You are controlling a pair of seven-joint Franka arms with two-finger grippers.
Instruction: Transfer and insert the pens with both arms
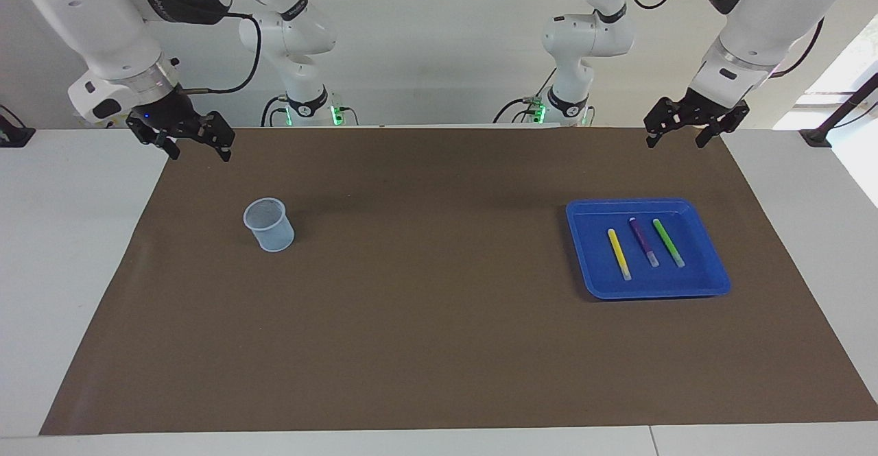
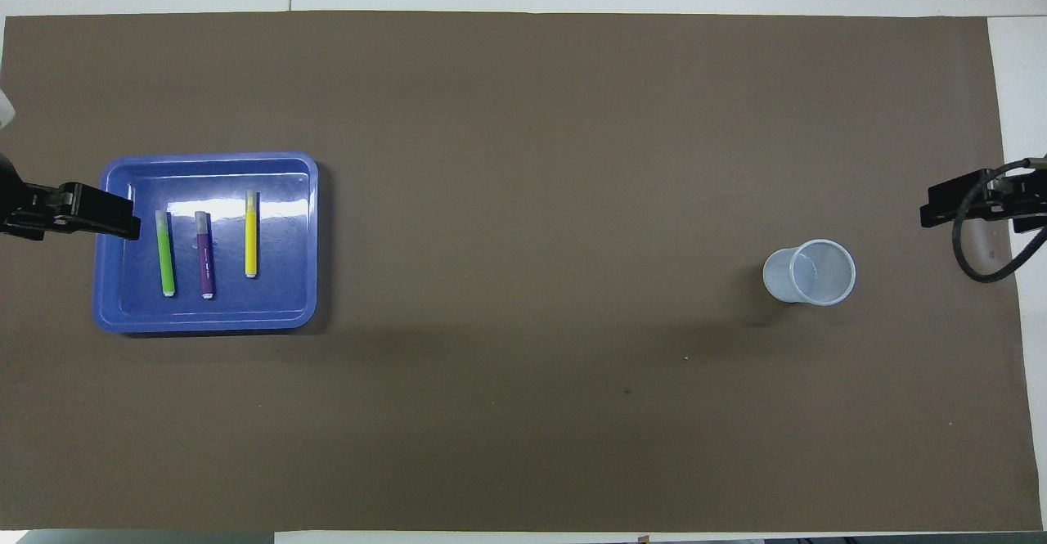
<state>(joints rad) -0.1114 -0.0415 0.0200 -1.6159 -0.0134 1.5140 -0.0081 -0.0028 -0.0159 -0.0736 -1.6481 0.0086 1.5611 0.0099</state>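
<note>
Pens in blue tray on brown mat.

On my table lies a brown mat. A blue tray sits on it toward my left arm's end — a clear plastic cup stands upright toward my right arm's end, well apart from the tray.

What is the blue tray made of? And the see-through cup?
The tray looks like smooth, glossy plastic: its bare floor shows a bright glare beside the pens. The cup looks like thin, cloudy plastic: the brown mat shows faintly through its wall, and fine ridges line the inside. Both are guesses from looks alone.
</note>
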